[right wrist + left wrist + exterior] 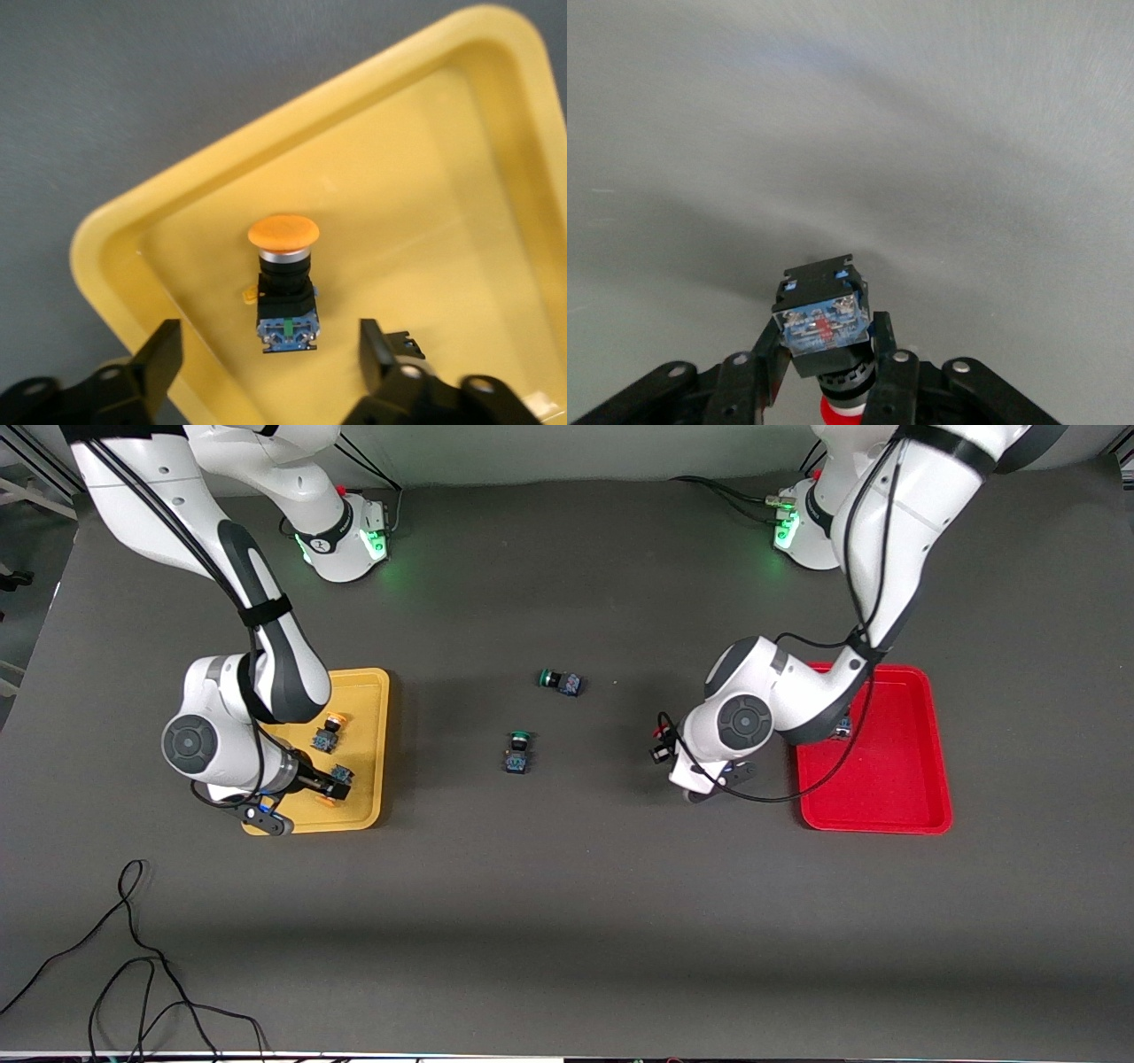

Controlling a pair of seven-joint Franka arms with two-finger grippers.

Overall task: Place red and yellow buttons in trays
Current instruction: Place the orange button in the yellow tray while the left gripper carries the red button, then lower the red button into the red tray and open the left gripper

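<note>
Right gripper (330, 783) low over the yellow tray (373, 726), at the tray's end nearer the front camera, jaws spread wide; in the right wrist view its fingers (159, 354) stand clear on either side of an orange-capped button (283, 283) lying on the tray floor, touching neither; in the front view that button (337, 781) lies by the fingertips, and a second orange-capped button (327, 732) lies in the same tray, farther from the front camera; left gripper (663, 746) up over bare table (567, 921) beside the red tray (895, 797), jaws closed on a red-capped button (824, 323), blue-and-black body pointing away from the wrist, red cap just visible between the fingers (890, 381); a small dark object (842, 726) in the red tray is mostly hidden by the left arm, identity uncertain; two green-capped buttons on their sides mid-table, one (519, 751) nearer the front camera, the other (562, 682) farther from it.
</note>
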